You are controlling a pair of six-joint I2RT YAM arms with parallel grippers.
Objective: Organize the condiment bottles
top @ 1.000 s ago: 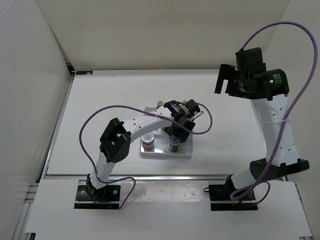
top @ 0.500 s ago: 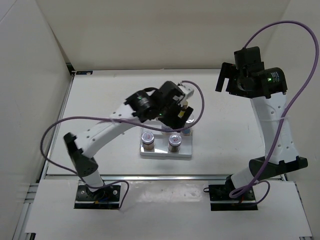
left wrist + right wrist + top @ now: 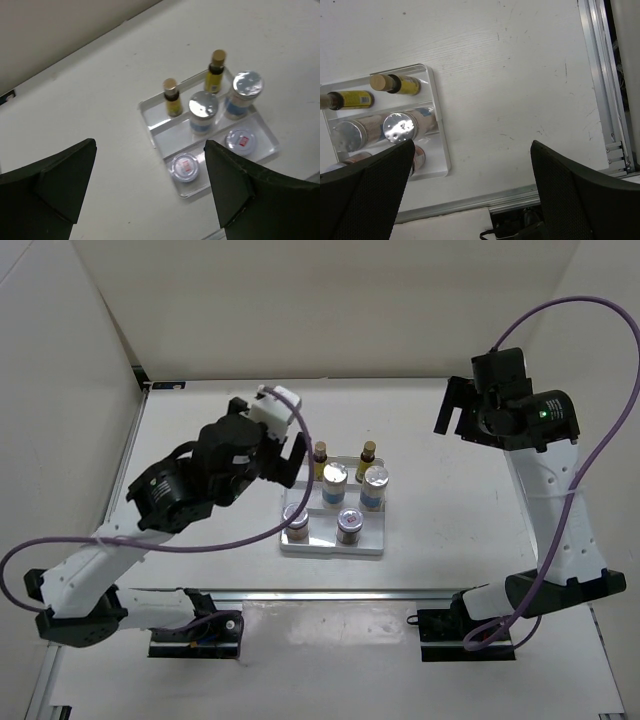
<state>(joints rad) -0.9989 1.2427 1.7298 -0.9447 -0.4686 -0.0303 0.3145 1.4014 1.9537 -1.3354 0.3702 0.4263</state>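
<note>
Six condiment bottles stand in a clear tray (image 3: 322,547) at the table's middle. Two slim yellow ones (image 3: 320,455) (image 3: 368,453) are at the back. Two clear-blue, silver-capped ones (image 3: 335,481) (image 3: 375,481) fill the middle row. Two short jars (image 3: 295,521) (image 3: 349,524) sit in front. My left gripper (image 3: 278,454) hangs open above the table just left of the tray (image 3: 149,124), holding nothing; its wrist view looks down on the yellow bottles (image 3: 171,97) (image 3: 216,72), blue bottles (image 3: 202,113) (image 3: 243,93) and jars (image 3: 184,167) (image 3: 241,141). My right gripper (image 3: 449,408) is open and high, right of the tray (image 3: 438,131).
White walls close the table at the back and left. A metal rail (image 3: 330,594) runs along the near edge, also seen as the rail (image 3: 600,85) in the right wrist view. Purple cables loop off both arms.
My left gripper opened over the tray's back row, then rose and drew back to the left, uncovering all the bottles. The right arm barely moved.
</note>
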